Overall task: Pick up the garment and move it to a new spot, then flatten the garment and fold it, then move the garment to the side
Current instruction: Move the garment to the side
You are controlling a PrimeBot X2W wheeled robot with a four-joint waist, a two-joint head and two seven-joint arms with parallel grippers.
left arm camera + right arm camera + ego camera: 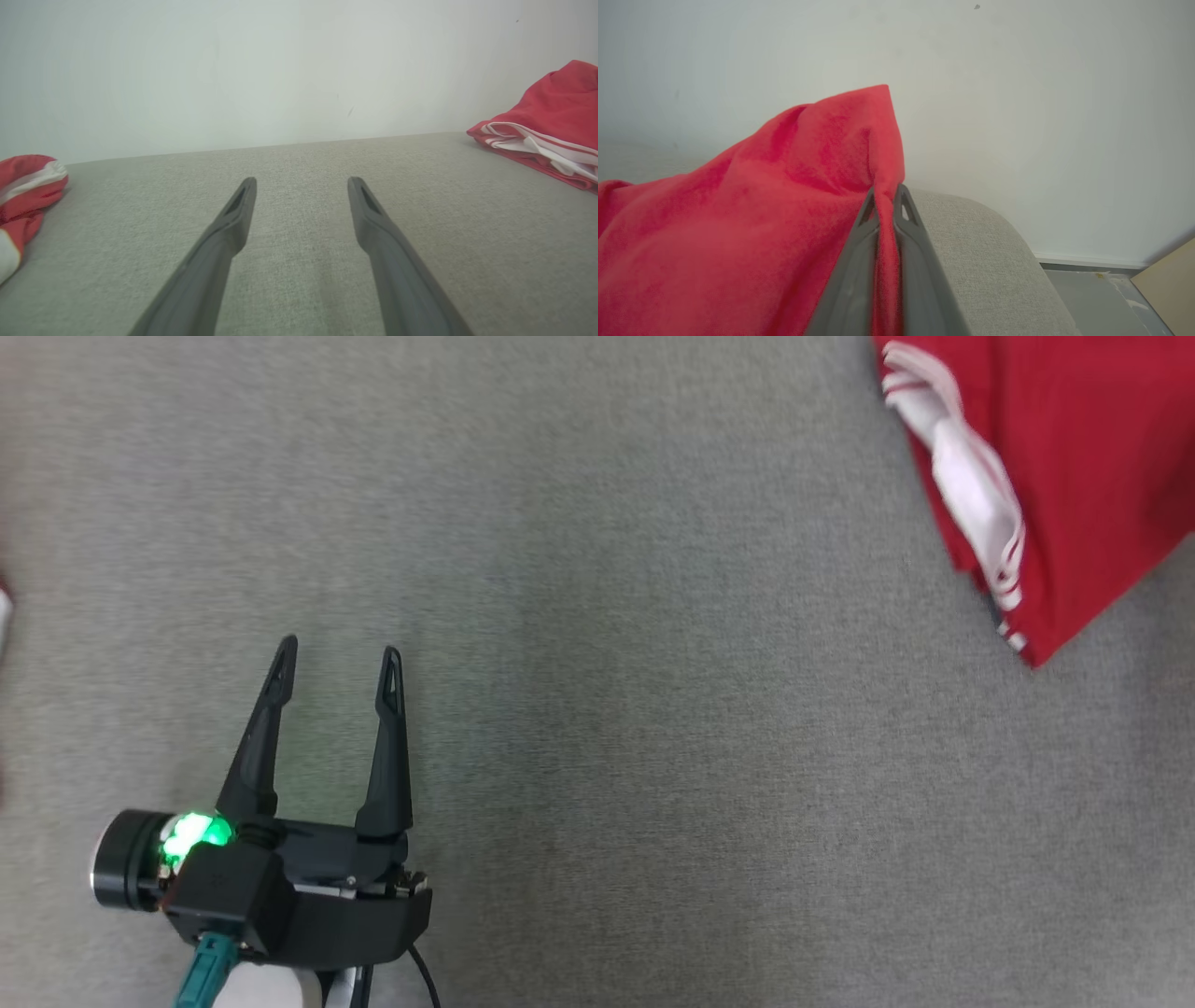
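So the garment (pixel 1074 457) is a red thing with white striped trim, sitting way over at the far right of the grey fabric surface (pixel 653 756). One pointy corner of it hangs toward the middle, and the white trim is bunched along its left edge. The right gripper (pixel 886 193) is clamped tight on it. From the right wrist view you can see a fold of red cloth pinched between the two dark fingers, and the fabric rises into a peak just past the fingertips. The left gripper (pixel 339 646) is over at the near left, well apart from the garment. Its fingers are spread wide with nothing between them, just above bare grey cloth, and a green light (pixel 191 831) glows on its body. There's also a second red-and-white cloth (pixel 23 186) bunched up at the far left edge of the surface. Behind everything is a plain pale wall (pixel 280 70), and off the right end of the surface there's a bit of grey floor (pixel 1087 289).
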